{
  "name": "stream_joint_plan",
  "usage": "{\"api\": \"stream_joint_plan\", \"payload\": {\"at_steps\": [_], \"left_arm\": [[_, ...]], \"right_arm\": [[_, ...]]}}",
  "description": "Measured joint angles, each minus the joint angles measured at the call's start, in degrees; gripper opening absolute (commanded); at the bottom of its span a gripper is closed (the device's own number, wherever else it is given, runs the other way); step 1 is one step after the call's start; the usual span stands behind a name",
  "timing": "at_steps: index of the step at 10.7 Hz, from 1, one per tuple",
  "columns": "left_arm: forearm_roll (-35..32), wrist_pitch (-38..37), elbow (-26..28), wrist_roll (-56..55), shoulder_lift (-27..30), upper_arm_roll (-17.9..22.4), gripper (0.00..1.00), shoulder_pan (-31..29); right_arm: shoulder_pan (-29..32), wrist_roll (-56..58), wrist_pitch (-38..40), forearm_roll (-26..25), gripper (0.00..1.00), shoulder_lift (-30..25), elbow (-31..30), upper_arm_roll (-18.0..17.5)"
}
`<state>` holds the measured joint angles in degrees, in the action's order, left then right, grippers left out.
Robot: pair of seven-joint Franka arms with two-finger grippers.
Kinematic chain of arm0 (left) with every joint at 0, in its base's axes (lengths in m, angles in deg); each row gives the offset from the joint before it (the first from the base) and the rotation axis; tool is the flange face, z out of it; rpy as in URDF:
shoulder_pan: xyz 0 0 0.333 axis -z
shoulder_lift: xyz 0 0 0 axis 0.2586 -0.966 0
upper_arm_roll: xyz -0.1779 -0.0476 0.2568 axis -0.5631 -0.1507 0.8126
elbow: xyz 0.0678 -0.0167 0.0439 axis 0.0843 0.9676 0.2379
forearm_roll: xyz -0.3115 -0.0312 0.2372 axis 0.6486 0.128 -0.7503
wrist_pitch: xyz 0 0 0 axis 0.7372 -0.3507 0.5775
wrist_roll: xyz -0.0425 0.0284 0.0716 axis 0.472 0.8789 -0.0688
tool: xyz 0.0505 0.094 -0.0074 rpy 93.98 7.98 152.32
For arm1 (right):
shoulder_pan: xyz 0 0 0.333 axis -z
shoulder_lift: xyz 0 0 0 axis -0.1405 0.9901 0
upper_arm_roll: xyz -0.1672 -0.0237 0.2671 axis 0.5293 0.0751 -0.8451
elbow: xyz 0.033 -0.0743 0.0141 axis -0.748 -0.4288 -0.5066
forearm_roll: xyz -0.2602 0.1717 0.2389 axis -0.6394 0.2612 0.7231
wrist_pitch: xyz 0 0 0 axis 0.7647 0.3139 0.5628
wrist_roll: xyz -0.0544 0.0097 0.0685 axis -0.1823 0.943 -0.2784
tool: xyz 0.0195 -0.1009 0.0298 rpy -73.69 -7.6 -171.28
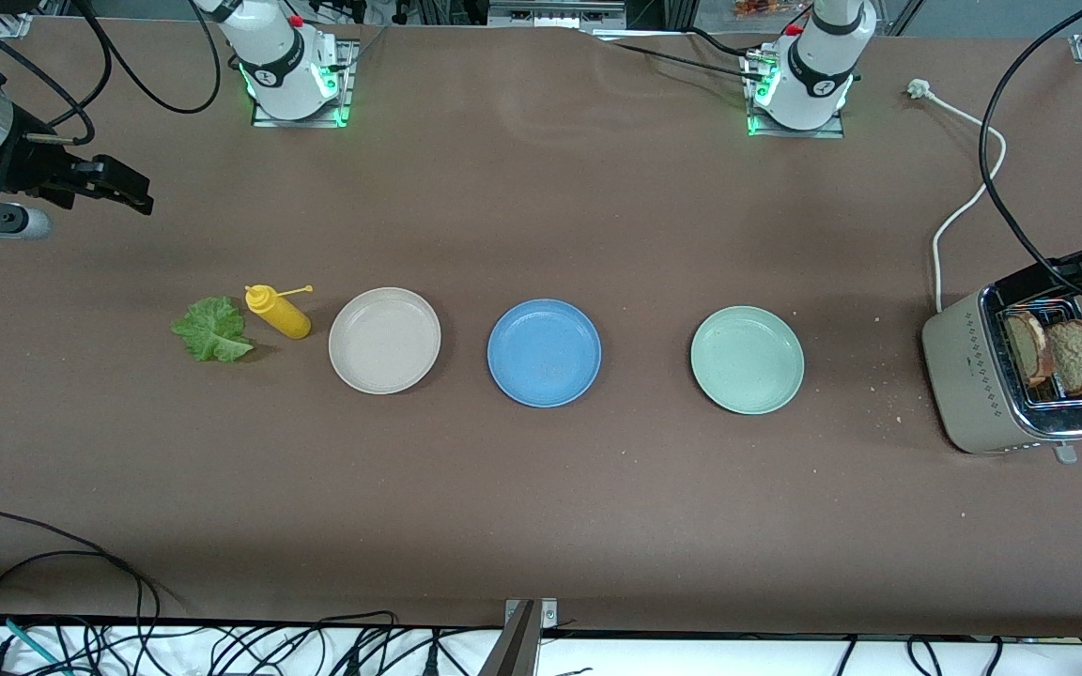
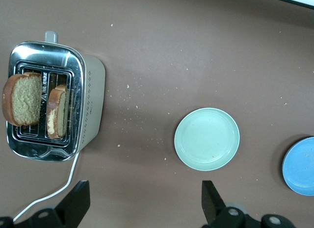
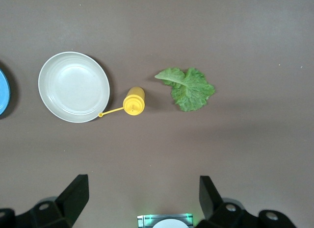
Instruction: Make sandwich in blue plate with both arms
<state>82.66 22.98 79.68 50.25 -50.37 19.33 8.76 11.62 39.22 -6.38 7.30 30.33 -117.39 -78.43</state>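
The empty blue plate (image 1: 544,352) (image 2: 300,165) sits mid-table between a beige plate and a mint plate. Two brown bread slices (image 1: 1027,347) (image 1: 1079,355) (image 2: 22,99) (image 2: 58,111) stand upright in the slots of a silver toaster (image 1: 973,376) (image 2: 91,105) at the left arm's end. A green lettuce leaf (image 1: 213,329) (image 3: 189,88) lies flat on the table at the right arm's end. My left gripper (image 1: 1020,282) (image 2: 144,193) hangs open over bare table beside the toaster. My right gripper (image 1: 132,192) (image 3: 142,184) hovers open over bare table beside the lettuce, holding nothing.
A yellow squeeze bottle (image 1: 278,313) (image 3: 134,101) stands between the lettuce and the beige plate (image 1: 384,340) (image 3: 73,87). The mint plate (image 1: 747,360) (image 2: 207,139) lies between the blue plate and the toaster. The toaster's white cord (image 1: 959,202) trails toward the left arm's base. Crumbs dot the table near the toaster.
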Motion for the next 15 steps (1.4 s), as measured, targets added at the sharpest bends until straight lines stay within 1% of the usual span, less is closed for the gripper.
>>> {"api": "stream_joint_plan", "payload": {"at_steps": [6,15], "left_arm": [[0.0,-0.32,0.12,0.07,-0.31,-0.03,1.0,4.1],[0.0,-0.32,0.12,0.37,-1.8,-0.03,1.0,5.84]], "right_arm": [[0.0,0.0,0.0,0.02,1.0,0.0,0.0,0.02],[0.0,0.0,0.14,0.04,1.0,0.0,0.0,0.03]]}}
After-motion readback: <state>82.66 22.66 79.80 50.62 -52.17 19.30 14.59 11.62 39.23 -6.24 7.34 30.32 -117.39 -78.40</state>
